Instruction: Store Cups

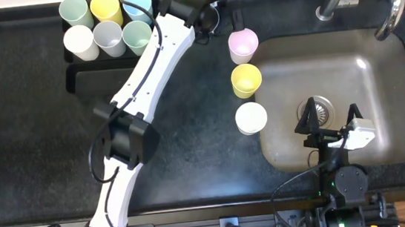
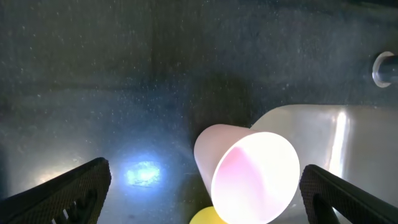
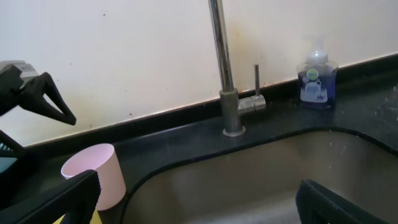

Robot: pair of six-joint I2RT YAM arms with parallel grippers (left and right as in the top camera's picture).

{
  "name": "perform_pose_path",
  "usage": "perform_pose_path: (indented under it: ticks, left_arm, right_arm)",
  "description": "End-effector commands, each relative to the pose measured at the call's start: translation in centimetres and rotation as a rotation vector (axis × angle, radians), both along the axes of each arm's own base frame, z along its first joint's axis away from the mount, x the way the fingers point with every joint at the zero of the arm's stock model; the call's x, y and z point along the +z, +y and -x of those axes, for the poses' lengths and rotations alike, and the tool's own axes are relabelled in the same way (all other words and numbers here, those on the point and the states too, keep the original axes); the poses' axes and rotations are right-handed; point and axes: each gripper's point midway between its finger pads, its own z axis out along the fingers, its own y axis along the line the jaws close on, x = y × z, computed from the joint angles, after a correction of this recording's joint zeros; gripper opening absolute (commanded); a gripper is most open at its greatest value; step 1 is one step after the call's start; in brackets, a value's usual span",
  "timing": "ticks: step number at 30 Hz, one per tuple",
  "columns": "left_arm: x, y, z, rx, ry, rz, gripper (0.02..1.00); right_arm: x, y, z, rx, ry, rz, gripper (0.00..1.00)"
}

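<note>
A pink cup [image 1: 243, 44], a yellow cup [image 1: 246, 79] and a white cup [image 1: 250, 117] stand in a row on the counter along the sink's left rim. My left gripper [image 1: 210, 11] hangs open at the back of the counter, just left of the pink cup. Its wrist view looks down on the pink cup [image 2: 249, 174] between the spread fingers [image 2: 68, 193], with the yellow cup's rim [image 2: 208, 216] beside it. High over the sink basin my right gripper [image 1: 330, 120] is open and holds nothing. From there the pink cup [image 3: 93, 174] and the left gripper [image 3: 37, 93] are in sight.
Several cups [image 1: 107, 26] stand upright on a black tray [image 1: 102, 75] at the back left. The steel sink [image 1: 330, 49] fills the right side, with a faucet [image 3: 224, 74] and a soap bottle [image 3: 317, 81] behind it. The dark counter [image 1: 27, 145] runs left.
</note>
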Motion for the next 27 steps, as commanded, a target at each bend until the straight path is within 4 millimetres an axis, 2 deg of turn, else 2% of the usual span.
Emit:
perform_pose_path:
  ticks: [1,9,14,18,22,27]
  left_arm:
    - [-1.6,-0.8,0.1,0.012,0.051,0.026,1.0]
    - [-3.0,0.0,2.0,0.008,0.131,-0.027,1.0]
    - [-3.0,-0.8,2.5,-0.01,0.132,-0.029,1.0]
    - [-3.9,-1.4,3.0,-0.024,0.156,-0.029,1.0]
    - [-4.9,-1.5,3.2,-0.02,0.178,-0.035,1.0]
    - [-5.1,-1.5,3.1,-0.019,0.178,-0.04,1.0]
  right_arm:
    - [-0.3,-0.1,0.0,-0.003,-0.003,-0.003,0.996]
    - [-0.3,-0.1,0.0,-0.002,-0.003,-0.003,0.998]
    - [-0.3,-0.1,0.0,-0.002,-0.003,-0.003,0.996]
    - [-0.3,-0.1,0.0,-0.003,-0.003,-0.003,0.998]
    - [-0.3,-0.1,0.0,-0.002,-0.003,-0.003,0.996]
    - [-0.3,-0.1,0.0,-0.002,-0.003,-0.003,0.998]
